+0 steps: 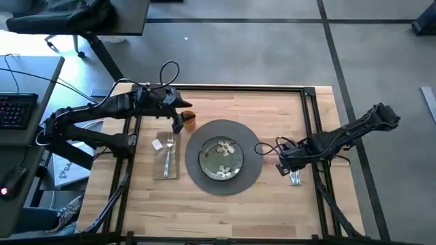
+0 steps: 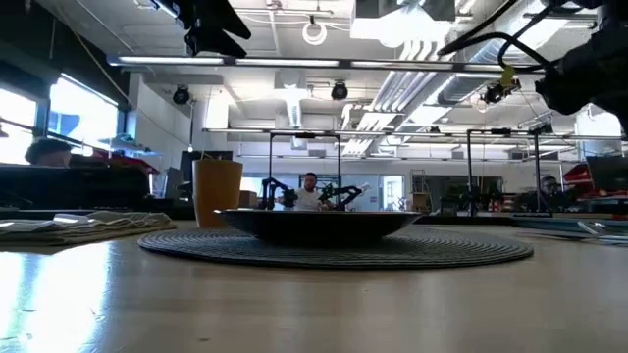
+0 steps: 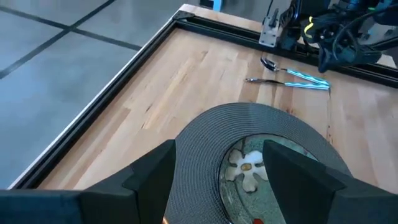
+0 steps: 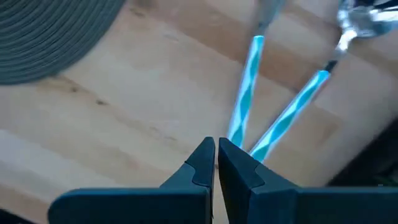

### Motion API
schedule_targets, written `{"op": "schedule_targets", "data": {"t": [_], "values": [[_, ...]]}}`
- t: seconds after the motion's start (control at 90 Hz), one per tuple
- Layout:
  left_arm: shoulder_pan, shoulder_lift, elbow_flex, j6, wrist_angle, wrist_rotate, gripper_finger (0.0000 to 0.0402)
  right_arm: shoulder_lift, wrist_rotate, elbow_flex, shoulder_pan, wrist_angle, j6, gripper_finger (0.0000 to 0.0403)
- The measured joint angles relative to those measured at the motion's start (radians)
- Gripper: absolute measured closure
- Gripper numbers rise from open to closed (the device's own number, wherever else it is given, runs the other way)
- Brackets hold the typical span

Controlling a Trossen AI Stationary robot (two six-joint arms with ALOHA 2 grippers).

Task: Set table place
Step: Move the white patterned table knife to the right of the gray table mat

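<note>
A round dark-grey placemat (image 1: 197, 139) lies mid-table with the green flowered plate (image 1: 221, 158) on it. The orange cup (image 1: 189, 120) stands upright just off the mat's far left edge. My left gripper (image 3: 217, 155) hangs open above the cup, well clear of it in the low view (image 2: 211, 25). Left of the mat, a fork (image 1: 168, 153) lies on the beige napkin (image 1: 163, 169). A blue-handled knife (image 4: 245, 93) and spoon (image 4: 292, 115) lie side by side on the wood right of the mat. My right gripper (image 4: 216, 149) is shut above their handle ends.
The black metal frame (image 1: 310, 129) runs along the table's edges, and the right arm crosses it. A grey desk with a keyboard (image 1: 15, 109) stands to the left. Bare wood (image 1: 225, 214) lies along the near side.
</note>
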Motion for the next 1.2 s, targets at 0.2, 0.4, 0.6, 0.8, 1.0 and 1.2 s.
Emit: {"op": "schedule_targets", "data": {"t": [0.2,0.4,0.6,0.8,1.0,1.2], "values": [[0.0,0.0,0.0,-0.002,0.0,0.0,0.0179,0.0,-0.011,-0.095,-0.017,0.097,0.03,0.0403],[0.0,0.0,0.0,-0.002,0.001,0.0,0.0179,0.0,0.017,-0.127,-0.017,0.095,0.053,0.0403],[0.0,0.001,0.0,0.006,0.005,-0.005,0.0179,0.0,0.042,-0.128,-0.017,0.056,0.044,0.0403],[0.0,0.01,0.0,0.008,0.011,-0.006,0.0179,0.0,0.088,-0.128,-0.017,0.031,0.061,0.0403],[0.0,0.019,0.0,0.016,0.033,-0.008,0.0179,0.0,0.058,-0.17,-0.019,0.079,0.07,0.0403],[0.0,0.023,0.0,0.015,0.034,-0.007,0.0179,0.001,0.032,-0.21,-0.019,0.171,0.098,0.0403]]}}
